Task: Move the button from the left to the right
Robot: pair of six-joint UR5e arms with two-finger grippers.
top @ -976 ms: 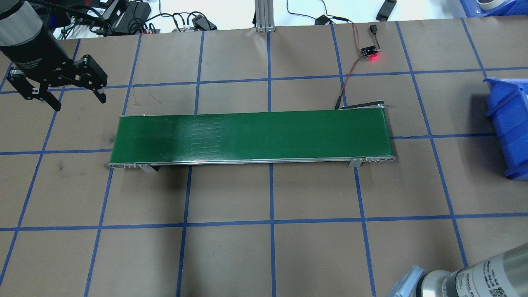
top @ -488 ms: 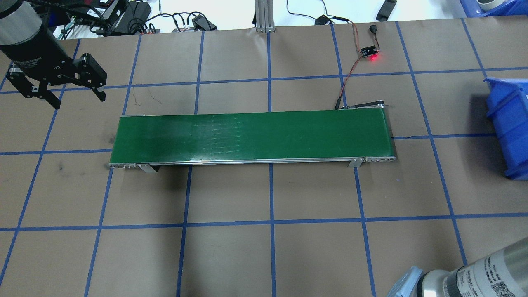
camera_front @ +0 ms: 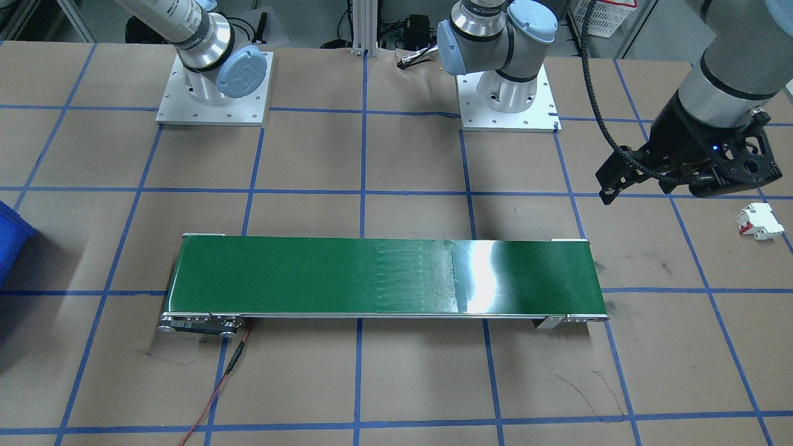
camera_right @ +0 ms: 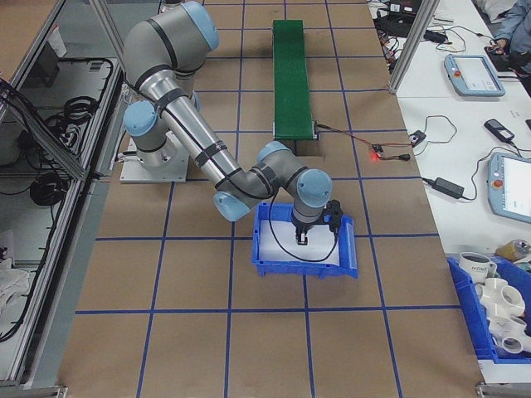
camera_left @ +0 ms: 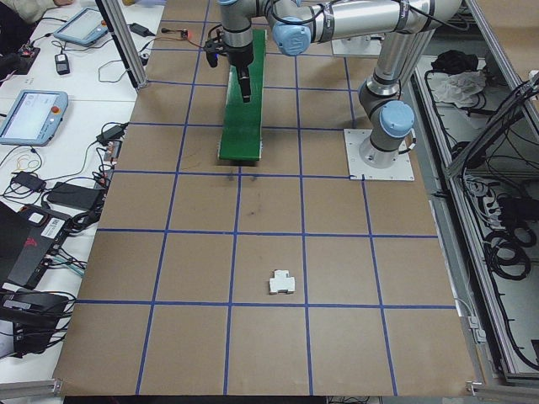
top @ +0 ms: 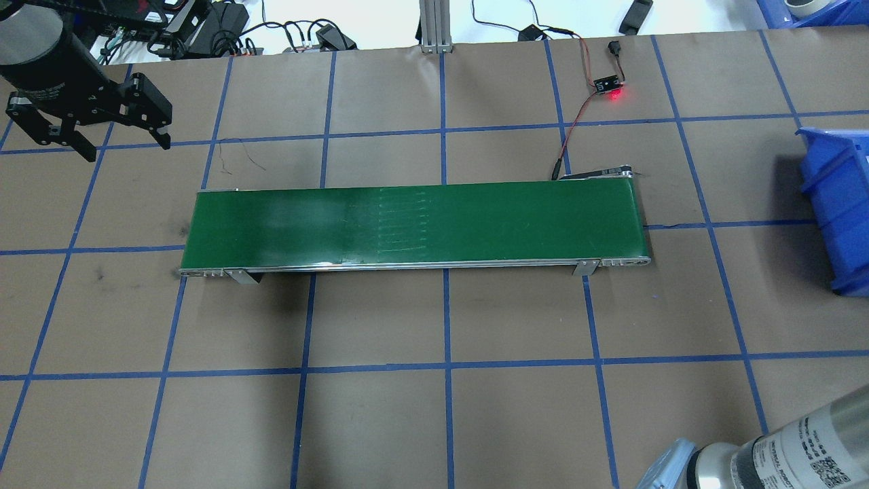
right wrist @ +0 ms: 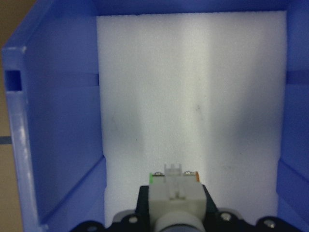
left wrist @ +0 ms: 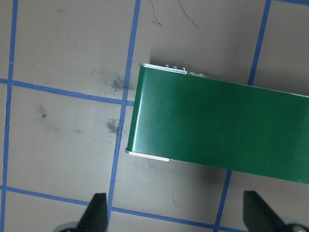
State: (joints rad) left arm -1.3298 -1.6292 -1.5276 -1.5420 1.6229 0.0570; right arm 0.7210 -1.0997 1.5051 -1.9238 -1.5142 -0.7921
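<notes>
1. The table (top: 516,407) carries a taped blue grid, with the green belt (top: 414,224) lying across its middle; nothing rides on the belt
2. The blue bin (camera_right: 348,264) sits at 3 o'clock from the belt, at the robot's right end of the table, and is lined with white foam (right wrist: 193,87) that is bare
3. The right gripper (camera_right: 304,239) hangs inside the bin's walls, its fingers pinching the button (right wrist: 175,193) by its white-grey body; a sliver of green shows at one side of it and orange at the other
4. The left gripper (top: 127,151) hovers at 10 o'clock from the belt with its fingers spread wide and nothing between them
5. A white boxy part (camera_front: 759,222) with red marks lies alone on the table beyond the belt's left end
6. Judging progress: the button has reached the right side, so the carry looks nearly done. What seems left is to lower it to the foam, let go and lift away; whether it touches the foam already cannot be told
</notes>
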